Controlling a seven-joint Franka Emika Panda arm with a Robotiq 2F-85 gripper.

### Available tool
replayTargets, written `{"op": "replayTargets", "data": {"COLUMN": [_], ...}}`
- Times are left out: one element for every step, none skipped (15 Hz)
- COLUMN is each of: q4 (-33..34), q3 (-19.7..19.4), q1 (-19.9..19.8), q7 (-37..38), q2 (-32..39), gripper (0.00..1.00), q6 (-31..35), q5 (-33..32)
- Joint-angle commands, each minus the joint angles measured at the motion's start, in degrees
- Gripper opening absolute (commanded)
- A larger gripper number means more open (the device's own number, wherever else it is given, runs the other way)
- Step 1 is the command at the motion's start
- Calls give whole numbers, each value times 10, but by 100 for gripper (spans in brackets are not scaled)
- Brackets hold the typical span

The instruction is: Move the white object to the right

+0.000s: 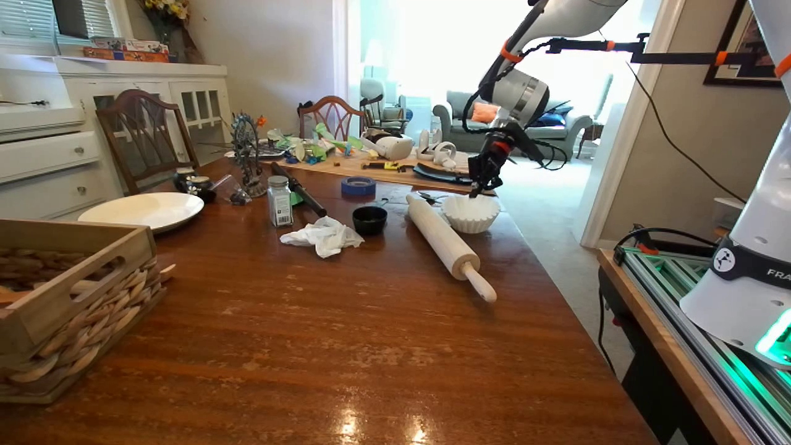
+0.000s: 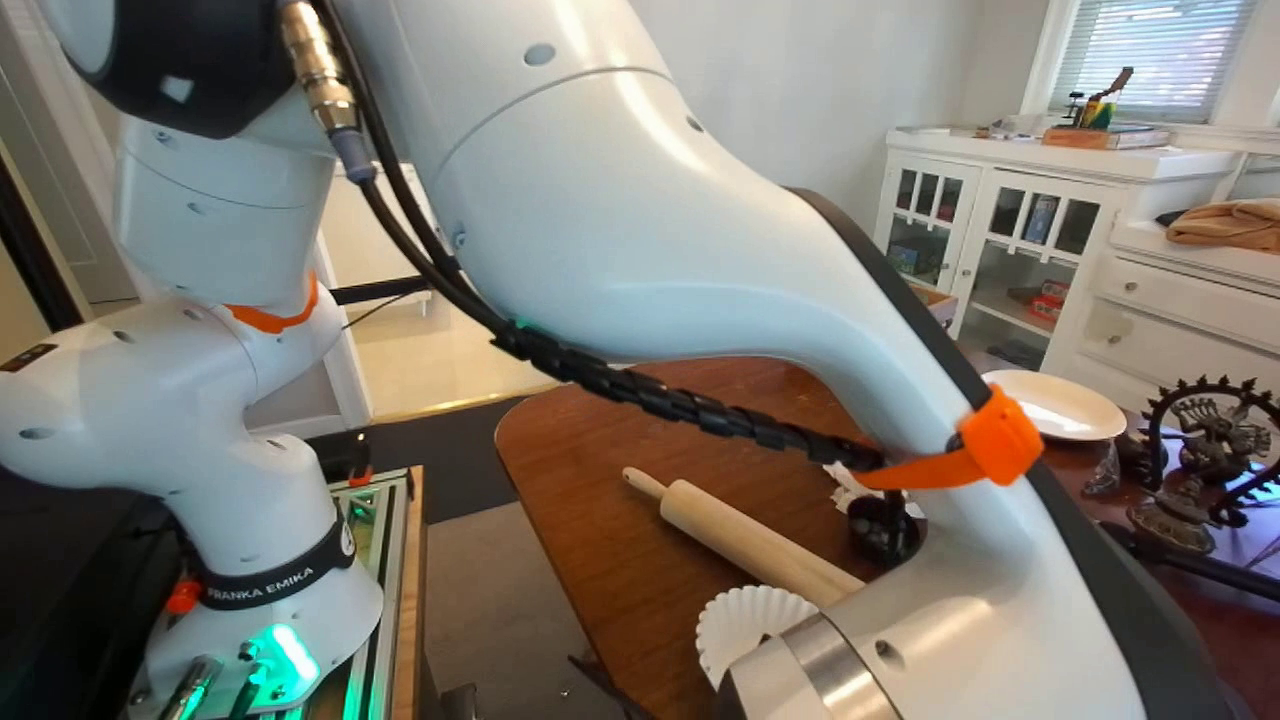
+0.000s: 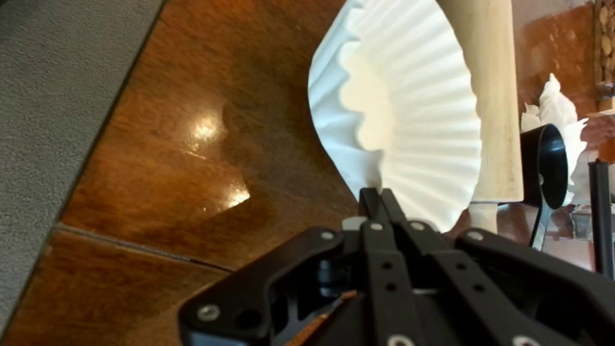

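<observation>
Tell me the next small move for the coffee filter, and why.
I'd probably raise the gripper slightly before any sideways travel: it appears shut on the edge of the coffee filter, and the rolling pin lies close beside the filter.

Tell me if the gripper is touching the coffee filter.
Touching: in the wrist view, the jaws of the gripper pinch the coffee filter, creasing its rim.

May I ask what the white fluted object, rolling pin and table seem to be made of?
White fluted object: probably thin matte paper, judging by its pleats and creased wall.
Rolling pin: seemingly bare wood, from its tan colour and low shine.
Table: likely varnished wood, given its streaky grain and bright reflections.
</observation>
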Motion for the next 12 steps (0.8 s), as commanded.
{"op": "replayTargets", "data": {"q4": [27,30,31,34,36,38,38,36,33,26,18,2], "q3": [20,24,30,33,38,42,44,47,49,47,48,42], "q1": [-3,-3,-3,-2,-1,1,5,8,11,21,29,47], "q7": [19,21,22,27,29,31,36,32,27,30,26,38], "q2": [13,13,13,16,18,19,20,13,4,-12,-27,-51], "gripper": [0,0,0,0,0,0,26,27,33,40,47,55], "q6": [32,42,55,62,70,76,85,90,95,108,121,149], "q5": [-23,-25,-20,-23,-24,-28,-34,-43,-52,-70,-88,-118]}}
